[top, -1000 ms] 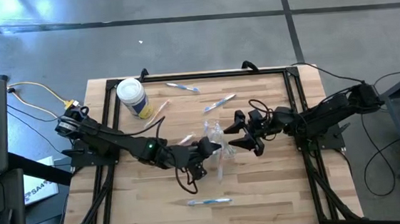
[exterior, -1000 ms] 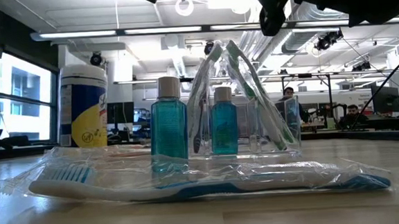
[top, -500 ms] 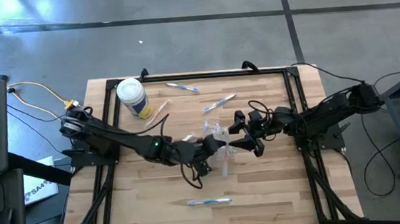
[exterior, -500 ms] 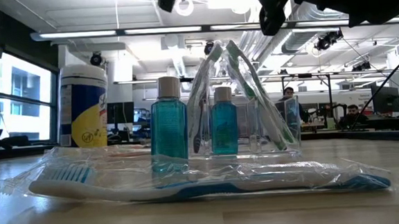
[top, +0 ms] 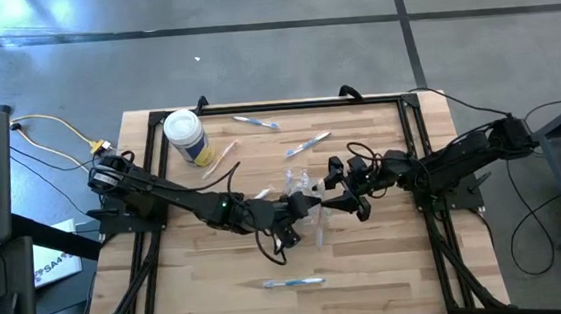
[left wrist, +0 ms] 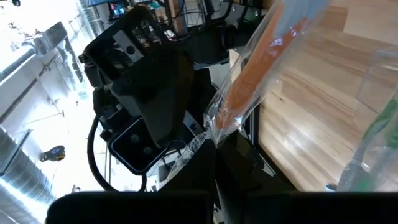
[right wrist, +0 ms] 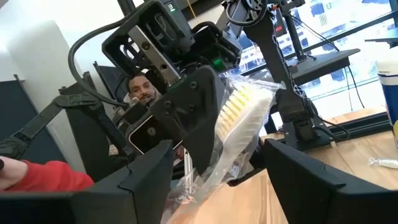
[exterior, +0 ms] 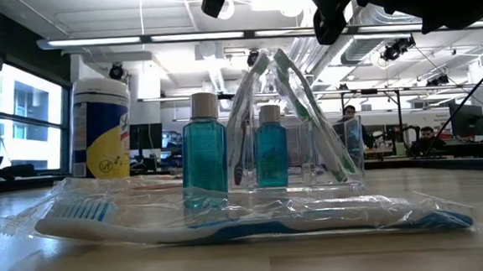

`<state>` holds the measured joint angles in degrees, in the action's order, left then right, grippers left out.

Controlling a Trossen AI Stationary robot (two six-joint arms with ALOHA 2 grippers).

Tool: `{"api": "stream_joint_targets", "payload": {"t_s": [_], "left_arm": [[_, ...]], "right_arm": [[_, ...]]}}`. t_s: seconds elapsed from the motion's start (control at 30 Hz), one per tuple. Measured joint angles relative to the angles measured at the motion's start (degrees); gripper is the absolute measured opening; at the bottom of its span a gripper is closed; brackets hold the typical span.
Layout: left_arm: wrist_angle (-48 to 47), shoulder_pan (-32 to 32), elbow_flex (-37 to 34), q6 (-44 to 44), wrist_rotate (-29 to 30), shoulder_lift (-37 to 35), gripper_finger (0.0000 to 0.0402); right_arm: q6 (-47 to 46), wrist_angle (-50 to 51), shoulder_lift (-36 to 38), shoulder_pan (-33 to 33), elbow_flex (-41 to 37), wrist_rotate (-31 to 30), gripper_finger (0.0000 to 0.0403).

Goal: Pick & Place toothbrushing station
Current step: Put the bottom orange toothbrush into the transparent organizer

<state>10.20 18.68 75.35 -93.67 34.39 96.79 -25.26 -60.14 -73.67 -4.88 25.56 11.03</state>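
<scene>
The clear plastic cup stands at the table's middle with green toothbrushes leaning in it. Beside it stand two blue white-capped bottles. My left gripper hangs just near of the cup, shut on a wrapped orange-handled toothbrush. My right gripper faces it from the right, open, one finger on either side of the brush's bristled head, which it does not touch. Another wrapped blue toothbrush lies flat near the front edge. My left gripper pinches the toothbrush's clear wrapper at its gathered end between its two fingers. The fingers come about level from the table's left. The brush sticks out slanting beyond them, lifted clear of the table, its bristled head toward my right gripper.
A white-lidded canister with a yellow label stands at the far left. Wrapped toothbrushes lie along the far half. A black frame borders the table. A person sits beyond it.
My left gripper has gone toward the table's right edge, closer to my right gripper, and has rolled a little. The wrapped toothbrush has gone with it, clear of the table.
</scene>
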Motion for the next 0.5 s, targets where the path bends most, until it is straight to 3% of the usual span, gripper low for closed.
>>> {"api": "stream_joint_targets", "payload": {"t_s": [0.2,0.5], "left_arm": [[0.0,-0.9,0.0,0.4,0.0,0.0,0.0000],[-0.1,-1.0,0.0,0.9,0.0,0.0,0.0000]], "right_arm": [[0.1,0.0,0.0,0.0,0.0,0.3,0.0210],[3.7,0.2,0.0,0.5,0.0,1.3,0.0074]]}}
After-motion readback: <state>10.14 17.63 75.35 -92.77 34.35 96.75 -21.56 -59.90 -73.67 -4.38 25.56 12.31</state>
